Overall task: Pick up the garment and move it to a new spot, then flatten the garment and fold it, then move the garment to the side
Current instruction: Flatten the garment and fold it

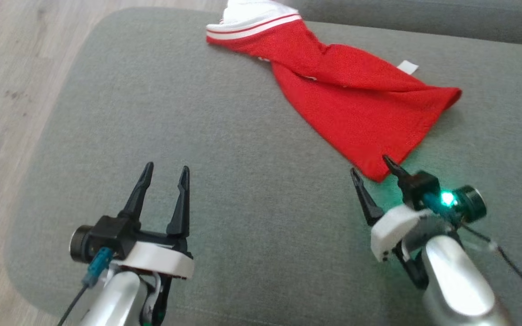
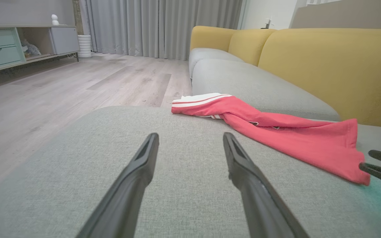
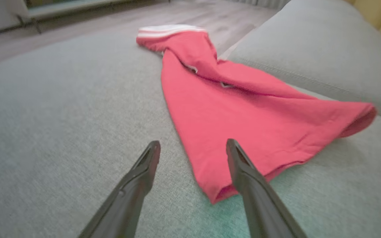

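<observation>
Red garment [image 1: 342,90] lies twisted upper right; my right gripper [image 1: 369,165] is wide at its corner to grab it, left gripper [image 1: 166,167] wide too.

We see the garment [image 1: 347,95], red with a white striped band [image 1: 252,25], lying limp on the grey cushion [image 1: 175,136], toward one o'clock in the head view. It is twisted at mid-length. Its band end points to ten o'clock, and its wider hem spreads toward four o'clock.
</observation>
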Motion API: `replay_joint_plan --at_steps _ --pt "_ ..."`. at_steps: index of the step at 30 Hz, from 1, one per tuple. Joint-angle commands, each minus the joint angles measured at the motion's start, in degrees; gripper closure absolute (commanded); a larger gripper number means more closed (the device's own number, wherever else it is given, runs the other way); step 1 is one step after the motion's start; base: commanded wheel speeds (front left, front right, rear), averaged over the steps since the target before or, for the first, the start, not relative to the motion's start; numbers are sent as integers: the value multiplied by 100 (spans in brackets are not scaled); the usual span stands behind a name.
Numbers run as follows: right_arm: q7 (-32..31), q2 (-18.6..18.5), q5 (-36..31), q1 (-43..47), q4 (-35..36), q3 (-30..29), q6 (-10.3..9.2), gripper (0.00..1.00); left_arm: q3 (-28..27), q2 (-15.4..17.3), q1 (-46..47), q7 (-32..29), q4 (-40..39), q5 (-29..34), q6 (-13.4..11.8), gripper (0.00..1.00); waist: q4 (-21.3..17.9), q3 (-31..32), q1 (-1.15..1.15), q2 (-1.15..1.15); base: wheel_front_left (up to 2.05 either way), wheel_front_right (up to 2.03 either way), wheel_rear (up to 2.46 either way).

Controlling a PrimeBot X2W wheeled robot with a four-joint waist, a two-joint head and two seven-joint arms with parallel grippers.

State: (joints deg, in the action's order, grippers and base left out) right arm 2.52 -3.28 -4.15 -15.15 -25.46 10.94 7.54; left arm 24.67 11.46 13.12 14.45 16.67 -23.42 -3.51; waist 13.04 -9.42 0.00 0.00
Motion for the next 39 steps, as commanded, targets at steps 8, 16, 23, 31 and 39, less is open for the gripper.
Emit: replay_joint_plan --at_steps 8,16,23,31,39 --pt "-727 -291 -341 -1105 -1166 346 -5 0 -280 -294 299 54 -18 128 145 0 385 -286 0 0 0 0 0" --pt "-975 -270 -221 -1673 -2189 572 -5 0 -515 -414 344 54 14 254 271 0 387 -455 0 0 0 0 0" --pt "-624 -179 9 -1902 -2675 670 -5 100 -673 -449 371 54 98 380 335 0 228 -377 0 0 0 0 0" --pt "111 -152 173 -1525 -2621 294 -5 100 -865 -433 192 54 136 453 374 0 -308 71 0 0 0 0 0" --pt "259 -337 239 -659 -2098 -556 -5 100 -890 -449 17 54 166 505 419 0 -765 433 0 0 0 0 0"
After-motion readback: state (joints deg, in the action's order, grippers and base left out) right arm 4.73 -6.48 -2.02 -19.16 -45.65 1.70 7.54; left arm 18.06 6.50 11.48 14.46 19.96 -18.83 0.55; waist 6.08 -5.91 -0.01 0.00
